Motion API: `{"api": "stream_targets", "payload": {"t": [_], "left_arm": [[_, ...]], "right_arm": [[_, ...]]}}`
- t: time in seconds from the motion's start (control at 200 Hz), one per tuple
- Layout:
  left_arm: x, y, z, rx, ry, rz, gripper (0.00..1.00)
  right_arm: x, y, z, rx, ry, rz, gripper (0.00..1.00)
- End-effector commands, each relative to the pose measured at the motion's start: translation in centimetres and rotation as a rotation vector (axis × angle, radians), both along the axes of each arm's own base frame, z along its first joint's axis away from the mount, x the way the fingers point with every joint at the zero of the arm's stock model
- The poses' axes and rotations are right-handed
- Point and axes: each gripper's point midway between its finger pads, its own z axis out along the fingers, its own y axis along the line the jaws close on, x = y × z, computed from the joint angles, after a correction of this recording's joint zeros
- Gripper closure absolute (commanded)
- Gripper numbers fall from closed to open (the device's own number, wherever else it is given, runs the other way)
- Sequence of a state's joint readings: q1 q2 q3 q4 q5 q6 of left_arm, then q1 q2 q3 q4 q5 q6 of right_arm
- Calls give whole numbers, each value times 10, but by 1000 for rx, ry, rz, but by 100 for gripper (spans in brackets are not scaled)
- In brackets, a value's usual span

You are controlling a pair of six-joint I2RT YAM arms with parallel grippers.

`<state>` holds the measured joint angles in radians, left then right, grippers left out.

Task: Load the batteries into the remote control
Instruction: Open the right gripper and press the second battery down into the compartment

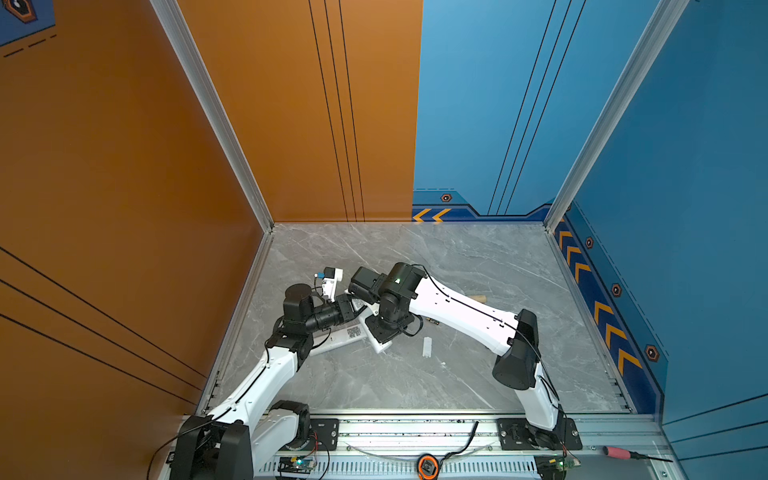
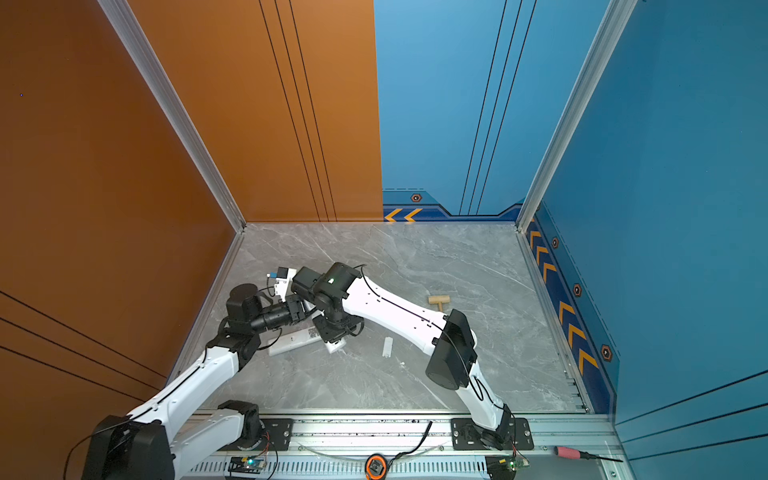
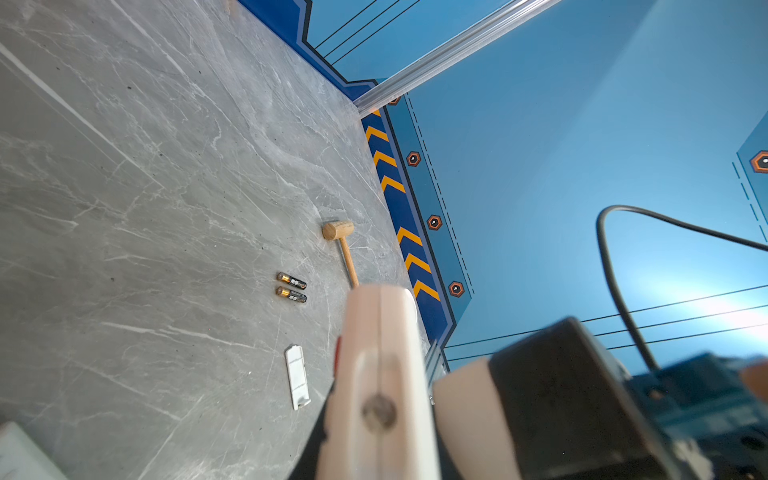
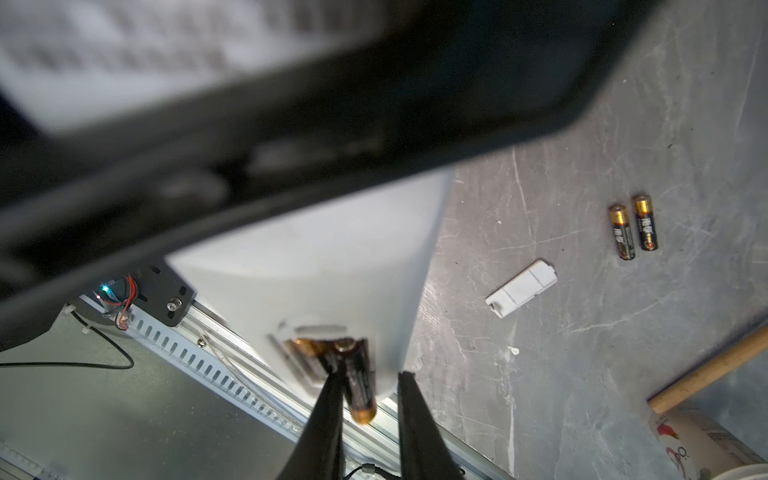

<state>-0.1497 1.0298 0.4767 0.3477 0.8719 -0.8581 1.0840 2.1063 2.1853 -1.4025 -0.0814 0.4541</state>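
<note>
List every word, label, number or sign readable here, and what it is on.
No text reads clearly.
batteries: gold print, too small to read.
white remote: QR-style label, print too small.
white container: red print, blurred and cut off.
blue wall: orange chevrons, no words.

1. White remote [image 1: 341, 337], held off the table in the left tool [image 1: 355, 306]: square QR-type code label; no letters legible.
2. Two loose batteries [image 4: 622, 232], well apart from the right tool [image 4: 370, 374]: gold print on the black bodies, too small to read.
3. Cup [image 4: 702, 440], further from that tool: red printed fragments, unreadable.
4. Wall trim strip [image 1: 604, 309], far from both tools: orange chevron arrows and hexagon badges, no wording.
</note>
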Motion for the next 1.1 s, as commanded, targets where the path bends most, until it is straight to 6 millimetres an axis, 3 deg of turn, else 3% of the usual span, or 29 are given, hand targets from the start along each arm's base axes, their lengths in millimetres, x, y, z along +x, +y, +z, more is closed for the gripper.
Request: {"api": "stream_targets", "payload": {"t": [0.0, 0.451, 0.476, 0.596, 0.801, 0.921, 1.096], "left_arm": [[-5, -4, 3, -14, -13, -27, 100], [-6, -6, 0, -15, -4, -37, 100], [-6, -6, 0, -15, -3, -36, 100], [-7, -8, -1, -17, 4, -45, 100], [-9, -11, 1, -30, 17, -75, 100], [-10, -14, 1, -42, 27, -87, 100], [-14, -18, 2, -50, 28, -109, 100]], "right_arm": [[3, 5, 2, 10, -18, -18, 76], [2, 6, 17, 34, -81, 13, 59], [-1, 6, 32, 71, -98, 23, 58], [-6, 4, 54, 122, -131, 97, 56], [-34, -23, 89, 209, -171, 403, 59], [-45, -33, 91, 261, -157, 583, 61], [-45, -29, 70, 281, -191, 742, 61]]}}
